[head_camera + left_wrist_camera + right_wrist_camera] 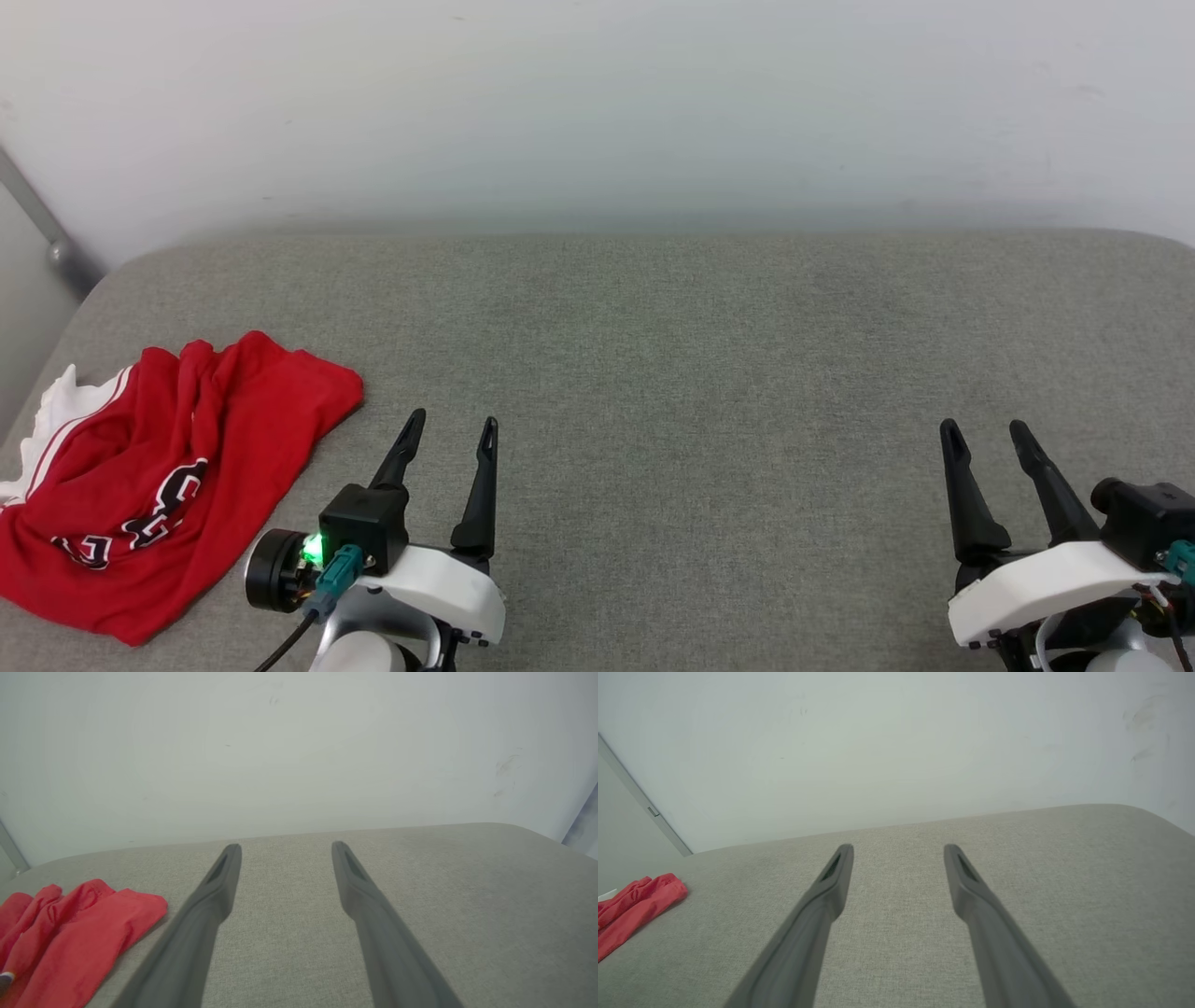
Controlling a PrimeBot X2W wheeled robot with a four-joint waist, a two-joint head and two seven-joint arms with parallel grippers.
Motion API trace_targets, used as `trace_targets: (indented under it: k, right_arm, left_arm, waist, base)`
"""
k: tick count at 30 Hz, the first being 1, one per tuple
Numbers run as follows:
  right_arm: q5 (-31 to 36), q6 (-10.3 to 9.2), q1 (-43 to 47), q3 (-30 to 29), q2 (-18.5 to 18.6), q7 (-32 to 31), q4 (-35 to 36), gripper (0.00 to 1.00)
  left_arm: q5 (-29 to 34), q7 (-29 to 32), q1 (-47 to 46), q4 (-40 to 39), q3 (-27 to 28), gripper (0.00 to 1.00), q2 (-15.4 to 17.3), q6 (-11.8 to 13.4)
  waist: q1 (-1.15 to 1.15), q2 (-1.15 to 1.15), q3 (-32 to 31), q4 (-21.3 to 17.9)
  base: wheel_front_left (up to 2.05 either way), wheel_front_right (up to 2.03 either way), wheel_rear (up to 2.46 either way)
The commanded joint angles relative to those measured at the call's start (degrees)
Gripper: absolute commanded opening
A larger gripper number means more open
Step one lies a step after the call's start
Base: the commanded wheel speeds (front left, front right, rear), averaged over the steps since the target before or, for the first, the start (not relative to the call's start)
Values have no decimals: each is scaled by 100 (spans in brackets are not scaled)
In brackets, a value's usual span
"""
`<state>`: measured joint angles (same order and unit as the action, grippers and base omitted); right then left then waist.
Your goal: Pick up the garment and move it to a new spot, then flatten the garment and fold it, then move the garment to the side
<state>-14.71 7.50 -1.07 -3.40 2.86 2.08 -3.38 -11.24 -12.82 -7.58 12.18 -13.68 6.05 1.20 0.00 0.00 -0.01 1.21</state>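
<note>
The garment, bright red with a white sleeve and black lettering, lies crumpled at the left edge of the grey cushioned surface. In the left wrist view the garment shows at the lower left, and in the right wrist view the garment shows at the far left. My left gripper hovers just right of it, open and empty, apart from the cloth. Far off at the lower right, my right gripper also stands open with nothing between its fingers.
A white wall rises behind the surface. A grey metal post runs down at the far left corner. The surface's rounded far edge sits close to the wall.
</note>
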Motion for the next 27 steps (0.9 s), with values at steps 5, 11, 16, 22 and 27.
trace_targets:
  k: [5,11,16,22,27]
  right_arm:
    - [289,-2,51,23,3,65,75,100]
    - [544,-2,66,35,3,105,98,100]
    - [698,-2,89,41,3,130,119,100]
    - [799,-2,106,41,3,150,117,100]
    - [750,-2,117,26,3,151,95,100]
  left_arm:
    - [191,-90,-75,10,8,100,-37,7]
    - [404,-158,-64,42,-9,100,-67,31]
    - [502,-212,-41,69,20,100,-111,33]
    - [481,-247,2,116,70,100,-187,-6]
    - [422,-241,11,154,113,100,-217,-41]
  waist:
    - [0,0,-2,-4]
    - [0,0,5,-3]
    - [0,0,11,5]
    - [0,0,17,12]
    - [0,0,15,14]
  base:
    - [0,0,0]
    - [0,0,0]
    - [0,0,0]
    - [0,0,0]
    - [0,0,0]
